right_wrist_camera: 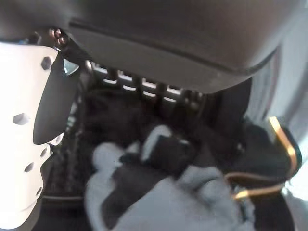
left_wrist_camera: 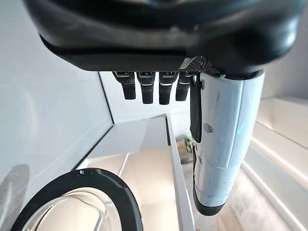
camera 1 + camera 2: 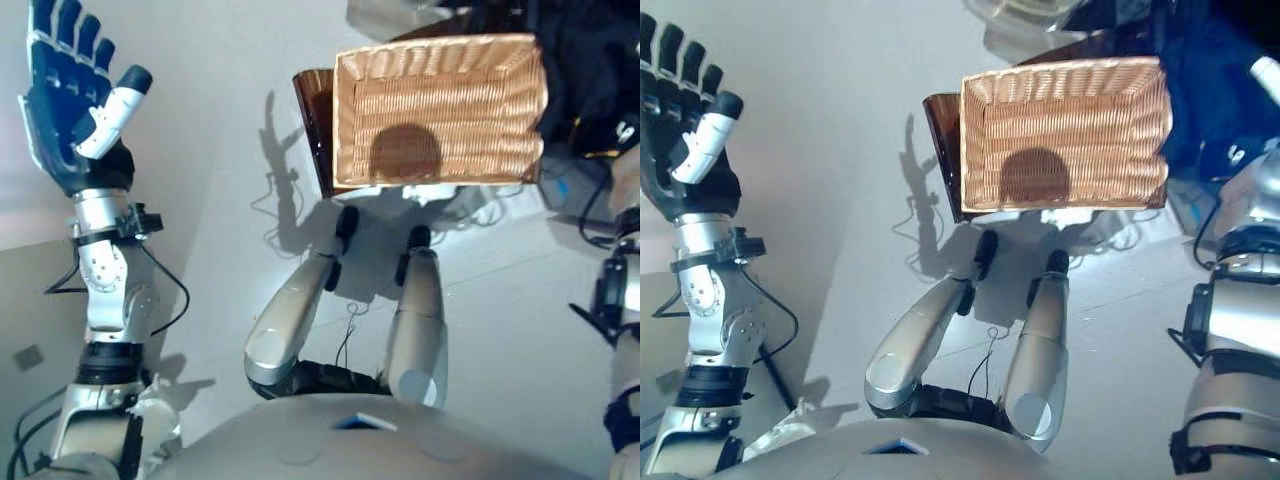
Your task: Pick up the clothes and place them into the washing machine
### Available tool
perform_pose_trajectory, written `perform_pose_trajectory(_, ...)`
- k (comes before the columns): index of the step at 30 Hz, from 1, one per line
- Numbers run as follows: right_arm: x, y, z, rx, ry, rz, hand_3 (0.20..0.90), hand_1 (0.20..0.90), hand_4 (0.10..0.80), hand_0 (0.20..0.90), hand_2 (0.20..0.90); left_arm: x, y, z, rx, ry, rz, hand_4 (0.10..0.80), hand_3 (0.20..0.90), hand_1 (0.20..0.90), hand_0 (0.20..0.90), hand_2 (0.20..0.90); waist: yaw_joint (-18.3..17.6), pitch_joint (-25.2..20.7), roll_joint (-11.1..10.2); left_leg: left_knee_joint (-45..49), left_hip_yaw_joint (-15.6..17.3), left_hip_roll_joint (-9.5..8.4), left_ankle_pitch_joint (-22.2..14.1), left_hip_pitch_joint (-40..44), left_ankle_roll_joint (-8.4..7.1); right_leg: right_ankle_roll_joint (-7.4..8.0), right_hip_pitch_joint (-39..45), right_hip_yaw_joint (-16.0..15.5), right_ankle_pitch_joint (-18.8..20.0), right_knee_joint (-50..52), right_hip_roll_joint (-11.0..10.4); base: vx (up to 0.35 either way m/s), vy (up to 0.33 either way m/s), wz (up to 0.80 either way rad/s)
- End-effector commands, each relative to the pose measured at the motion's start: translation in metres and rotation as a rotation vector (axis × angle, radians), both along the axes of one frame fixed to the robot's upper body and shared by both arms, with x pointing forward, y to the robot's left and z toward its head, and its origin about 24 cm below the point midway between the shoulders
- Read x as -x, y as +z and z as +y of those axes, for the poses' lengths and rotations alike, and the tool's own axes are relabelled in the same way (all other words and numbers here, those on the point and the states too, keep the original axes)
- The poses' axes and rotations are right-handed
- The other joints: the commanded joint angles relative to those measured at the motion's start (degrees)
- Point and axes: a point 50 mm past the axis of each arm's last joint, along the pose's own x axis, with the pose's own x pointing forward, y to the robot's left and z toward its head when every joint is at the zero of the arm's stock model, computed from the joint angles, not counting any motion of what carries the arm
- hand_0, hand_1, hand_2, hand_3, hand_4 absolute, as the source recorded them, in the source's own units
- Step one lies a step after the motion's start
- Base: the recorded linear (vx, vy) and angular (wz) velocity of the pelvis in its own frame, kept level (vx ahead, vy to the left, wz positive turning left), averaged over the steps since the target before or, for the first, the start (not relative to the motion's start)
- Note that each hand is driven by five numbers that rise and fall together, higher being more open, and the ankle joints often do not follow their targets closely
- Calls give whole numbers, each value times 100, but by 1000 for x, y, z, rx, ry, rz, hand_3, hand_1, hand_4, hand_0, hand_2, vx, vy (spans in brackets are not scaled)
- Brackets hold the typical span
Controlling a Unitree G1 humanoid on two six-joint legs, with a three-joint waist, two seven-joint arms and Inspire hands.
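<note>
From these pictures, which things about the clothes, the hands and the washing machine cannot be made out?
- Right hand: cut off by the eye views' right edge; in its wrist view, blur hides whether it grips the dark clothes.
- Clothes: only a dark heap beyond the empty wicker basket, partly cut off.
- Washing machine: only a round door rim past the open left hand; drum cut off.

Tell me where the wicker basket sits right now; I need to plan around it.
In the left eye view the wicker basket sits upper centre-right, resting on a dark brown stand, with a dark heap of clothes to its right.
</note>
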Motion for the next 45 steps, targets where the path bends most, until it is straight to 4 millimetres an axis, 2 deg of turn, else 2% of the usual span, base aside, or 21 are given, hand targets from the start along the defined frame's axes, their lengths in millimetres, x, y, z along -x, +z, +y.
perform_pose_trajectory(1,27,-34,-3,88,-3,-38,900,900,800,900,900,5,8,19,42,114,-104,800,900,900,900,900,-24,-1166,-67,62,-239,195,-133,-363,-434,-432,500,-486,-14,-884,449,78,-24,9)
perform_pose_trajectory(5,37,-112,38,-113,67,75,900,900,800,900,900,4,1,15,57,109,-79,800,900,900,900,900,76,-1324,-280,-149,-454,217,-139,51,-403,-368,1023,-684,-1,-1200,371,123,-18,18)
perform_pose_trajectory(8,50,-153,63,-237,94,133,900,900,800,900,900,4,-4,13,59,107,-58,800,900,900,900,900,127,-1414,-403,-348,-617,230,-118,373,-385,-325,1433,-841,32,-1454,310,150,-3,24)
perform_pose_trajectory(12,73,-194,87,-356,101,228,900,900,800,900,900,4,-10,12,64,112,-33,800,900,900,900,900,174,-1579,-543,-676,-835,287,-34,826,-350,-241,1987,-1080,138,-1896,205,139,7,27)
perform_pose_trajectory(13,73,-194,86,-356,101,228,900,900,800,900,900,4,-10,12,64,112,-33,800,900,900,900,900,173,-1582,-537,-685,-840,292,-27,828,-351,-241,1993,-1085,150,-1913,210,151,22,32)
perform_pose_trajectory(14,87,-211,93,-409,80,261,900,900,800,900,900,4,-13,11,66,111,-20,800,900,900,900,900,184,-1684,-612,-812,-906,302,-8,1015,-333,-210,2195,-1185,174,-2076,182,109,14,19)
perform_pose_trajectory(15,88,-211,93,-410,80,262,900,900,800,900,900,4,-13,11,65,110,-19,800,900,900,900,900,178,-1685,-611,-827,-918,304,-3,1033,-334,-210,2219,-1198,180,-2097,183,222,35,26)
perform_pose_trajectory(16,101,-225,99,-454,71,297,900,900,800,900,900,5,-16,12,62,114,-5,800,900,900,900,900,184,-1817,-689,-967,-970,316,0,1217,-313,-169,2464,-1295,214,-2289,148,119,22,24)
perform_pose_trajectory(17,101,-225,99,-455,71,298,900,900,800,900,900,5,-16,12,61,114,-3,800,900,900,900,900,176,-1815,-688,-986,-981,317,7,1243,-312,-168,2499,-1307,222,-2319,149,239,35,36)
perform_pose_trajectory(18,119,-239,101,-493,46,343,900,900,800,900,900,7,-22,13,61,116,22,800,900,900,900,900,167,-1950,-750,-1139,-1033,319,-1,1474,-282,-125,2742,-1373,281,-2524,127,174,31,28)
perform_pose_trajectory(21,146,-259,109,-545,28,420,900,900,800,900,900,12,-32,14,65,126,67,800,900,900,900,900,141,-2135,-832,-1387,-1055,331,3,1798,-250,-53,3102,-1433,397,-2840,104,180,46,17)
perform_pose_trajectory(28,209,-294,130,-655,-2,568,900,900,800,900,900,21,-48,19,86,155,127,800,900,900,900,900,-23,-2521,-988,-1788,-997,400,-3,2331,-200,128,3666,-1385,681,-3352,3,115,55,2)
perform_pose_trajectory(31,238,-306,139,-683,-13,674,900,900,800,900,900,23,-53,16,96,144,144,800,900,900,900,900,-93,-2648,-988,-1911,-981,384,-14,2510,-177,228,3847,-1390,822,-3510,-100,60,80,-1)
perform_pose_trajectory(34,259,-312,142,-725,-68,721,900,900,800,900,900,24,-55,14,112,138,139,800,900,900,900,900,-174,-2726,-963,-1979,-943,359,-29,2592,-160,310,3895,-1328,954,-3580,-195,24,94,-8)
perform_pose_trajectory(37,268,-315,148,-735,-55,757,900,900,800,900,900,25,-58,13,124,139,146,800,900,900,900,900,-215,-2746,-942,-1990,-918,322,-69,2676,-108,367,3886,-1273,1019,-3502,-276,-5,90,-11)
perform_pose_trajectory(40,270,-315,145,-715,-62,795,900,900,800,900,900,24,-64,10,124,120,178,800,900,900,900,900,-228,-2756,-911,-2004,-908,274,-117,2792,-35,410,3884,-1218,1042,-3353,-324,15,86,-5)
perform_pose_trajectory(43,263,-314,142,-700,-52,792,900,900,800,900,900,23,-65,5,114,82,190,800,900,900,900,900,-225,-2741,-877,-2008,-896,240,-146,2878,32,438,3815,-1140,1086,-3079,-362,10,90,-3)
perform_pose_trajectory(45,249,-311,143,-680,-31,758,900,900,800,900,900,23,-66,7,123,90,201,800,900,900,900,900,-199,-2703,-834,-2005,-827,267,-141,2912,69,450,3714,-1103,1124,-2888,-344,-28,36,-13)
